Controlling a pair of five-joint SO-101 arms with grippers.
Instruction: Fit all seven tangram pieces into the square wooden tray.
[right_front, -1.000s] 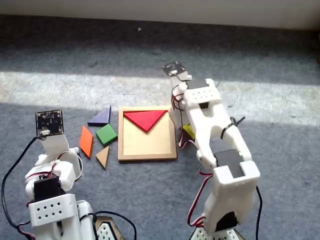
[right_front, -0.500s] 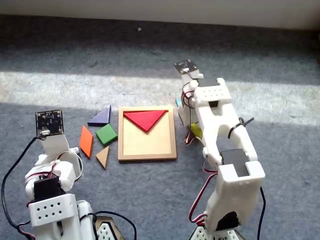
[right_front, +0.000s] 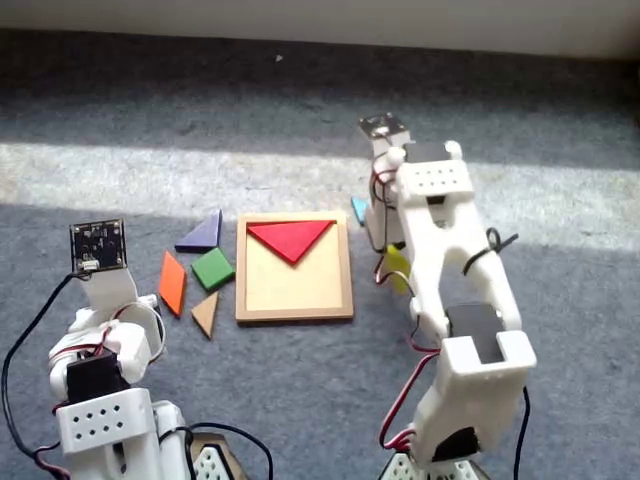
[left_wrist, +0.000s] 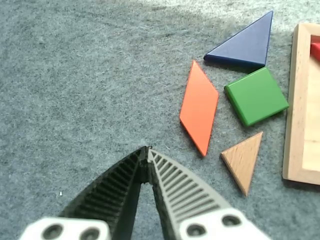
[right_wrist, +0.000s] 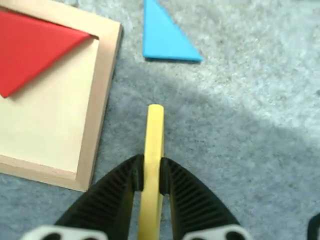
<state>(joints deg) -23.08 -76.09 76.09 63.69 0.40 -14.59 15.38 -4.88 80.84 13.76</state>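
The square wooden tray lies mid-table with a red triangle in its far part. My right gripper is shut on a yellow piece, held edge-on above the carpet just right of the tray; from above the yellow piece shows beside the arm. A light blue triangle lies beyond it. Left of the tray sit a purple triangle, a green square, an orange parallelogram and a tan triangle. My left gripper is shut and empty, short of the orange piece.
Grey carpet covers the table, with a sunlit band across the far side. The left arm's body stays at the near left corner. Open carpet lies in front of the tray and to the far right.
The right arm has swung right, away from the tray's edge, carrying the yellow piece and uncovering the light blue triangle. The left arm has not moved.
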